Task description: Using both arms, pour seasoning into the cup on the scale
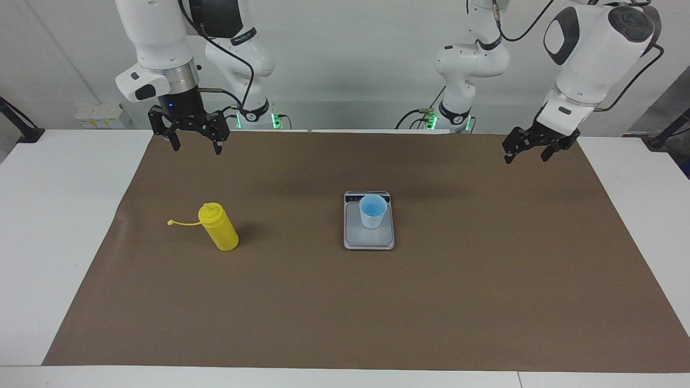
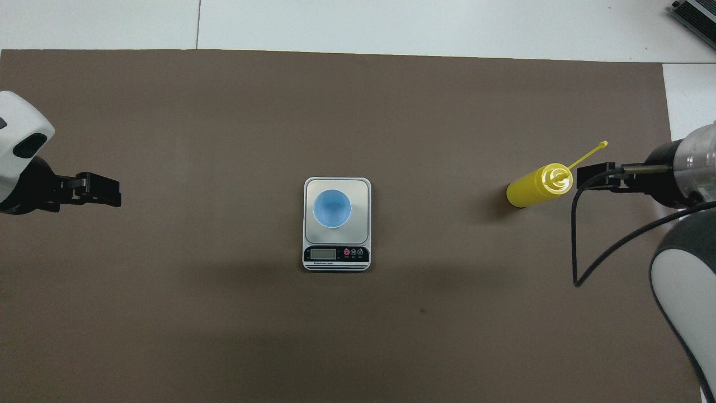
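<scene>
The yellow seasoning bottle [image 1: 218, 226] stands upright on the brown mat toward the right arm's end, its cap strap sticking out sideways; it also shows in the overhead view [image 2: 538, 186]. The light-blue cup [image 1: 373, 211] stands on the silver-grey scale [image 1: 369, 240] at the mat's middle. In the overhead view the cup [image 2: 331, 208] looks empty, and the scale's [image 2: 335, 254] display strip faces the robots. My right gripper [image 1: 197, 144] hangs open and empty in the air over the mat, apart from the bottle [image 2: 584, 174]. My left gripper [image 1: 527, 155] hangs open and empty over the mat's other end [image 2: 114, 193].
A brown paper mat [image 1: 345, 312] covers most of the white table. A black cable [image 2: 576, 235] loops down from the right arm. Black clamps stand at the table's corners by the robots [image 1: 24, 132].
</scene>
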Robot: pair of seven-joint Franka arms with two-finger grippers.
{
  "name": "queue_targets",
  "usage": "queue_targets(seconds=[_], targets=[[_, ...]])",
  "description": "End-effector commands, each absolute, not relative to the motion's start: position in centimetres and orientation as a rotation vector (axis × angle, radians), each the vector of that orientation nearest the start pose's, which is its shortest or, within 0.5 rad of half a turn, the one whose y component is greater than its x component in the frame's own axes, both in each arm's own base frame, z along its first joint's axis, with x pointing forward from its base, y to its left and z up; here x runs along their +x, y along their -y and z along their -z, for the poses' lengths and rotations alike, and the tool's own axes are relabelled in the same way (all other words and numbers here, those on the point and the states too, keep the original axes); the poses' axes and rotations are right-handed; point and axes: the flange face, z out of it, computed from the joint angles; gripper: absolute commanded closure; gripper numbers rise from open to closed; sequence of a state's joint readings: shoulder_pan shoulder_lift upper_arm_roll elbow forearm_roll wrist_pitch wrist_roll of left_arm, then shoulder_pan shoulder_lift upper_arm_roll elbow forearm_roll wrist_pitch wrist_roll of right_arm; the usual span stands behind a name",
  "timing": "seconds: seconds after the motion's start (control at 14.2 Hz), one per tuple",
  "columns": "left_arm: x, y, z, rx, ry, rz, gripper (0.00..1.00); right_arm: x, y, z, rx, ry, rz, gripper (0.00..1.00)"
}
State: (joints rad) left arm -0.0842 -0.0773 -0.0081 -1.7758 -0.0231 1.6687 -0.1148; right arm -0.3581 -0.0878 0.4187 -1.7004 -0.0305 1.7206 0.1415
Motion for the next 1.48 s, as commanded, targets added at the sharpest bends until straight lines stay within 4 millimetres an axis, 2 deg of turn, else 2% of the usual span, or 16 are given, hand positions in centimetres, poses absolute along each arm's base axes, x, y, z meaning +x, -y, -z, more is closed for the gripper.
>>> queue_targets(seconds=[0.0,0.07,0.49,0.56,0.99,1.41], targets=[[52.8,4.9,-58.3,-3.166,0.031,-0.06,0.0,55.2,-3.6,-62.9,-3.191,-0.146,0.164,0.0],[52.8,4.9,-58.3,-3.166,0.031,-0.06,0.0,55.7,-3.4,-62.6,-3.18,-0.148,0.154,0.0],[52.8,4.9,-58.3,-3.165,0.031,-0.062,0.0,55.3,-3.8,-64.8,-3.187,-0.133,0.109,0.0],[52.8,4.9,-58.2,-3.165,0.031,-0.065,0.0,55.3,-5.0,-64.6,-3.189,-0.097,0.09,0.0],[52.8,4.9,-58.3,-3.165,0.031,-0.062,0.0,54.8,-2.6,-65.2,-3.181,-0.174,0.057,0.0],[52.8,4.9,-58.3,-3.165,0.031,-0.062,0.0,54.7,-2.8,-65.1,-3.178,-0.241,0.049,0.0]])
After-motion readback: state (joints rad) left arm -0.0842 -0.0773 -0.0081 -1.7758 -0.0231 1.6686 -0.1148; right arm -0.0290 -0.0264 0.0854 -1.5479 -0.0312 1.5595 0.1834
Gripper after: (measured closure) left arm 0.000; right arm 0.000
